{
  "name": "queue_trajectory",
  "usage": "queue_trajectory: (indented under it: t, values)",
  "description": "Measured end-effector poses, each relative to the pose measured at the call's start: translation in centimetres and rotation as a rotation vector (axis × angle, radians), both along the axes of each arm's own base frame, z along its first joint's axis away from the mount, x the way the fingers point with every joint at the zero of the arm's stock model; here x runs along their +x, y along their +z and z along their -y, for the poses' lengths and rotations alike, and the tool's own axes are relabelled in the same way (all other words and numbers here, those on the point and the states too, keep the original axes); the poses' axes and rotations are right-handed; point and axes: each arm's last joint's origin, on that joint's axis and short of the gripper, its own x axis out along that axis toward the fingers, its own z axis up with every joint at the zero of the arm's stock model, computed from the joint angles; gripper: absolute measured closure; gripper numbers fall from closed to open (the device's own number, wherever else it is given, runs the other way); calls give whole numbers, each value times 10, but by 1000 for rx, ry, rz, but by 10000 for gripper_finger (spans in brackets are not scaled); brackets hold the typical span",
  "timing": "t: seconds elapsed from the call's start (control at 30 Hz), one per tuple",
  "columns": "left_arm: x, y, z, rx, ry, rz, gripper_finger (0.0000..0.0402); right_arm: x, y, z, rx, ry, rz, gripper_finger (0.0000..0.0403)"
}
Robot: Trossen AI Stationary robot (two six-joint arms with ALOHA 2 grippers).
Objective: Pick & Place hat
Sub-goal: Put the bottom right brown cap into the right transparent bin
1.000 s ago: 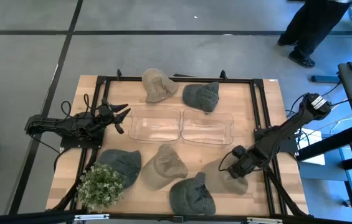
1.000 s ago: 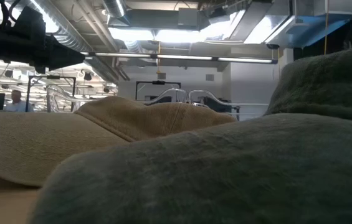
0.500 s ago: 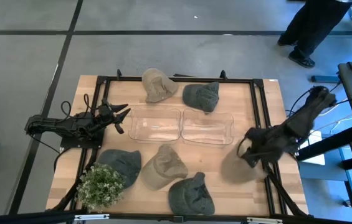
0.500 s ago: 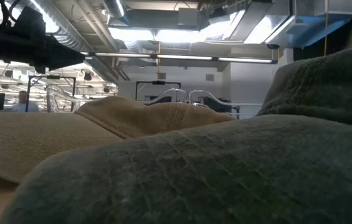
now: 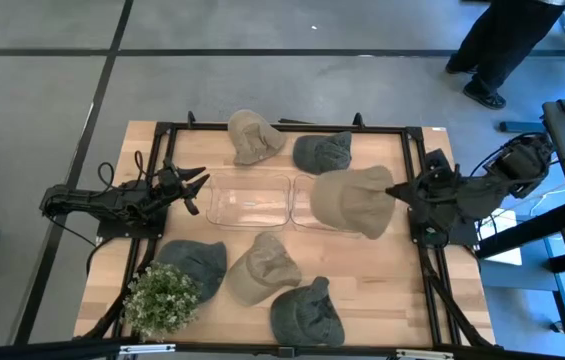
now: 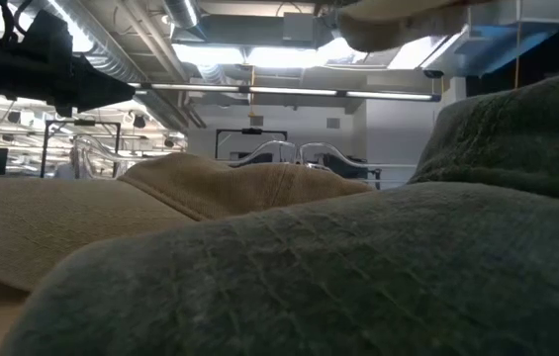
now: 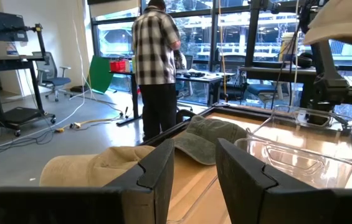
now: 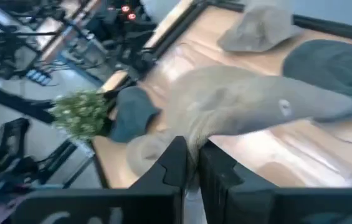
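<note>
Six soft, floppy cloth hats are showing from above, three tan and three grey-green, along with two clear, rounded-rectangular plastic bins and one small bushy green plant (image 5: 162,297). The right gripper (image 5: 394,192) is pinching the edge of a tan hat (image 5: 350,199), its fingers pressed together on the fabric, and the hat is hanging just beside it over the right bin (image 5: 334,205). The left bin (image 5: 249,200) is sitting beyond that, touching the first. Another tan hat (image 5: 253,134) and a grey-green hat (image 5: 322,152) are lying past the bins, with the remaining tan hat (image 5: 262,266) and two grey-green hats (image 5: 194,264) (image 5: 307,314) lying on the wooden table (image 5: 402,300). The left gripper (image 5: 200,186) is waiting well apart, its fingers (image 7: 157,174) spread and gripping nothing.
</note>
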Motion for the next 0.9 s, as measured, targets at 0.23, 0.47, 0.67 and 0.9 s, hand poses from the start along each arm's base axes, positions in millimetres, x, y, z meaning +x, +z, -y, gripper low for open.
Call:
queue_trajectory:
  t: [0.23, 0.47, 0.67, 0.9]
  values:
    - [0, 0, 0, 0, 0, 0, 288, 16, -38, 4, -63, -104, -128, 376]
    - [0, 0, 0, 0, 0, 1, 288, 25, -75, 9, -36, -157, -262, 376]
    - [0, 0, 0, 0, 0, 2, 288, 29, -91, 13, -18, -169, -332, 376]
    - [0, 0, 0, 0, 0, 0, 288, 30, -95, 22, -42, -213, -373, 376]
